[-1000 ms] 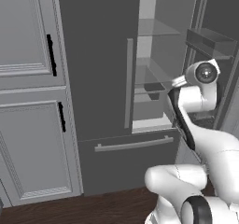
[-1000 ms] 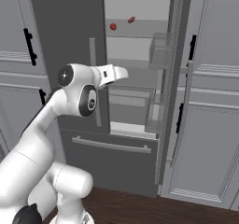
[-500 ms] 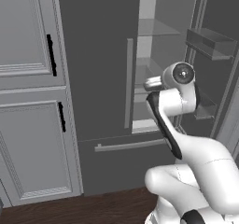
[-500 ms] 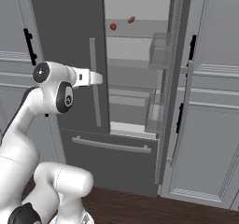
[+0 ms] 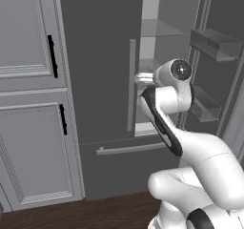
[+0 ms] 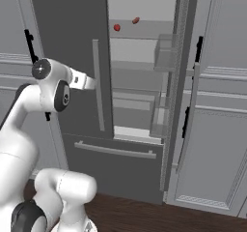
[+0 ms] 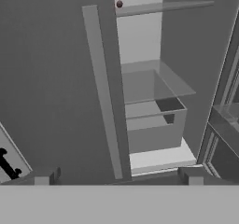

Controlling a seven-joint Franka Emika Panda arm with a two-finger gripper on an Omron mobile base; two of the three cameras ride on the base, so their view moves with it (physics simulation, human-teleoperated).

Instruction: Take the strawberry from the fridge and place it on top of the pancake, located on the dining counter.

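One door of the fridge (image 6: 72, 57) swung open at right, left door shut. Strawberry (image 6: 116, 27) sits on an upper shelf, far inside, beside a second small red item (image 6: 136, 20). Gripper (image 6: 90, 83) empty, jaws wide apart, near the left door's handle (image 6: 98, 86). Risk: reaching up from here, fingers clip that handle or door edge; strawberry may roll when nudged

Claw (image 6: 91, 83) now nearer closed door (image 6: 67, 57).
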